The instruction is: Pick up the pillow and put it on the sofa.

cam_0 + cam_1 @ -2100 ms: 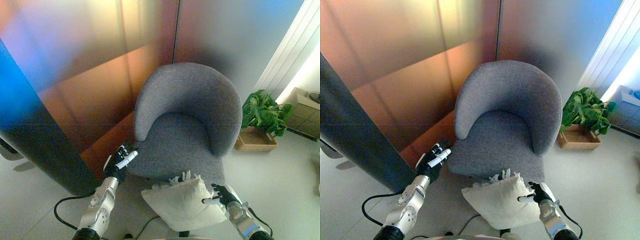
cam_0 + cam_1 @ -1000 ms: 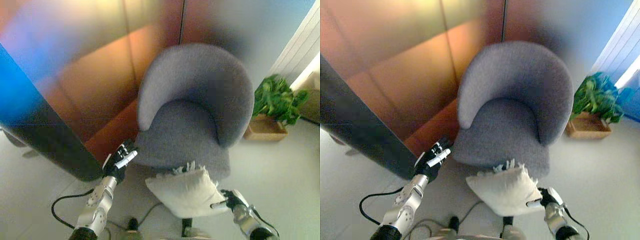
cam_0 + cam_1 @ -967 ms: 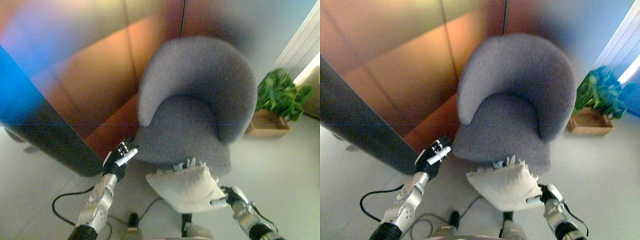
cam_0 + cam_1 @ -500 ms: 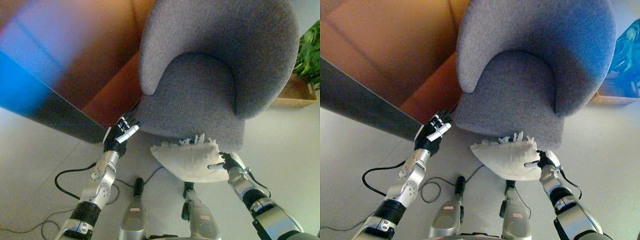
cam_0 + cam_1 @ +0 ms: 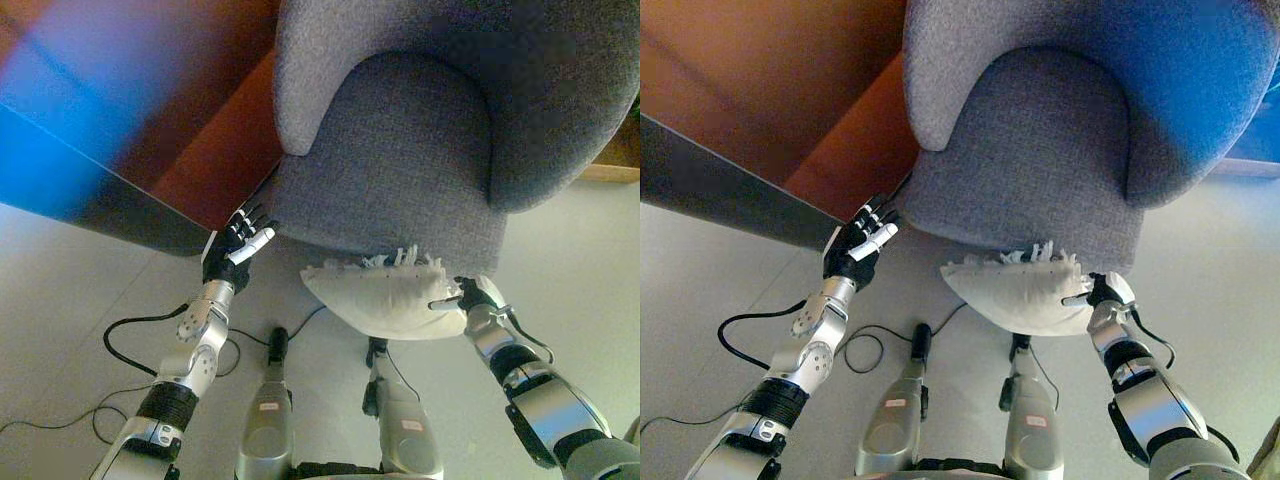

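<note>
A cream pillow with a fringed edge hangs in the air just in front of the front edge of the grey round-backed armchair. My right hand pinches the pillow's right corner and holds it up; it also shows in the right eye view. My left hand is open with straight fingers, empty, beside the chair's front left corner and apart from the pillow. The chair's seat is bare.
An orange-brown wall panel with a dark base strip runs along the left of the chair. A wooden planter's edge shows at the right. Light grey floor lies on both sides.
The camera has tilted down and come closer, so the chair fills more of the view. The pillow, still in my right hand, is now nearer the seat's front edge. My left hand stays open.
</note>
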